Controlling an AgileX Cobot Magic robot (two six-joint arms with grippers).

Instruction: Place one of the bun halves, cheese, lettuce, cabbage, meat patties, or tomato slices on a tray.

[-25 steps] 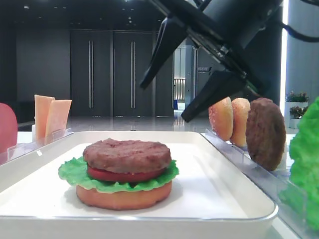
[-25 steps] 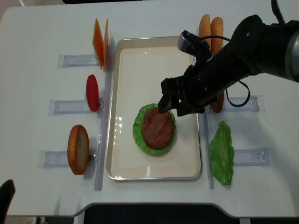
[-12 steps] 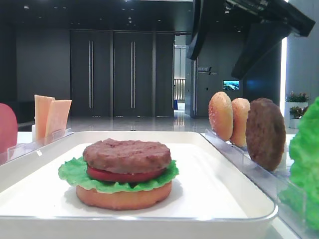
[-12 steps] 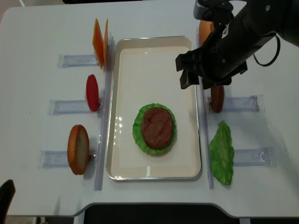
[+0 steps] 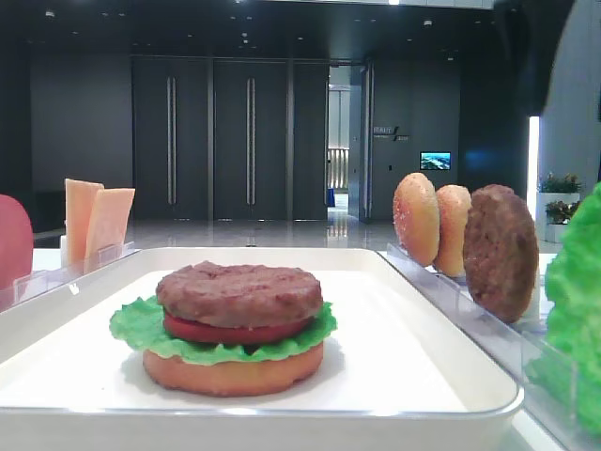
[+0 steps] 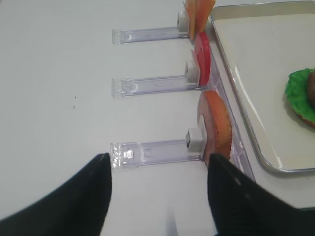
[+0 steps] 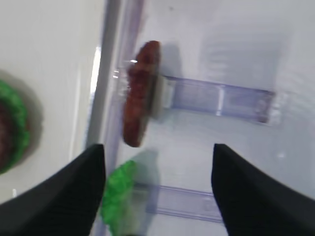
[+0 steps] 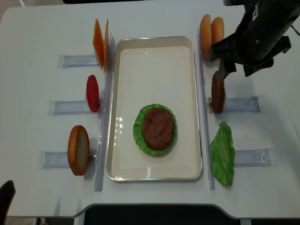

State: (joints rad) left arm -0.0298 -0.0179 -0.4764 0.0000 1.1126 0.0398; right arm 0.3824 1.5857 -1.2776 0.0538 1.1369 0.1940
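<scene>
Moved: our right gripper (image 8: pixel 236 69) has pulled off the tray (image 8: pixel 154 51) and now hangs over the right racks, just above the spare patty (image 8: pixel 217 92).
Tabletop (image 8: pixel 42 37): white; it carries the tray in the middle and clear racks (image 8: pixel 243 104) down both sides, so we judge each arm serves its own side.
Tray: holds one stack near its middle.
Stack: bottom bun (image 5: pixel 233 370), lettuce (image 5: pixel 136 324), tomato (image 5: pixel 235 332), and a patty (image 8: pixel 158 128) on top, lying flat.
Right racks: two bun tops (image 8: pixel 211 30) at the far end, the spare patty next, a lettuce leaf (image 8: pixel 222 153) nearest us; the discs stand on edge, which we judge leaves a rim free for the fingers.
Left racks: cheese (image 8: pixel 100 36), a tomato slice (image 8: pixel 93 93), a bun half (image 8: pixel 78 150), all on edge.
Right fingers (image 7: pixel 64 196): spread wide with nothing between them; the wrist view looks down on the spare patty.
Left gripper (image 6: pixel 157 196): parked off the table's near left corner, fingers apart and holding nothing.
Next, we judge: cheese or a bun top would suit the stack.
</scene>
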